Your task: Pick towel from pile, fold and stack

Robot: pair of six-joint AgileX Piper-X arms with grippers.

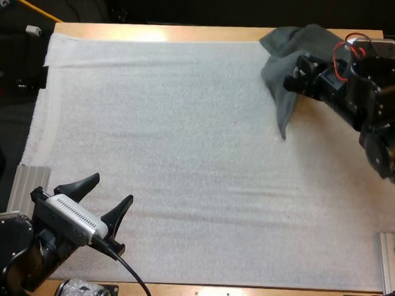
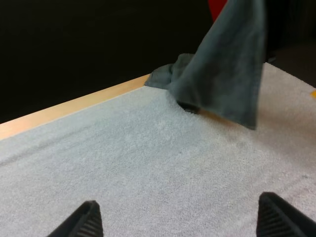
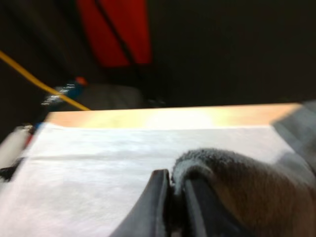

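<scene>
- White mat (image 1: pixel 184 154) covers most of the wooden table (image 1: pixel 157 32), with dark space behind it.
- To do this step well, I think the towel (image 1: pixel 281 66) should be lifted free, carried to the middle of the mat and laid flat.
- At the upper right of the high view, the right gripper (image 1: pixel 295 77) squeezes a fold of the towel between its fingers. One corner hangs above the mat.
- At the lower left, the left gripper (image 1: pixel 105 196) has its fingers spread wide. It holds nothing and is far from the towel.
</scene>
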